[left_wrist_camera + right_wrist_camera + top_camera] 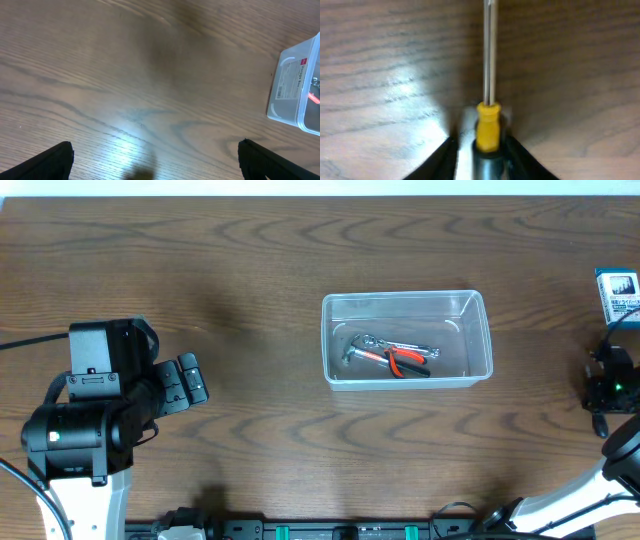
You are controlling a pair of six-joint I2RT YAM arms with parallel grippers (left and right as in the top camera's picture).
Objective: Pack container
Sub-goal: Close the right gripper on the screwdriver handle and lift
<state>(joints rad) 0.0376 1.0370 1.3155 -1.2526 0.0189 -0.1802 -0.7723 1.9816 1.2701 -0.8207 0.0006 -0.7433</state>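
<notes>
Overhead and left wrist cam sharp; right wrist cam soft, glare on table (pixel 125 136).

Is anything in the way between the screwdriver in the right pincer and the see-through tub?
No, nothing visible. Only bare table lies between the right pincer, which grips the screwdriver, and the container. The small blue-and-white box sits off to the side, not on that path.

The worktop (pixel 250 260) is dark brown with wavy grain. The container (pixel 404 302) is clear, its pliers (pixel 408 361) red-and-black; the screwdriver (pixel 488 125) is yellow and silver.
</notes>
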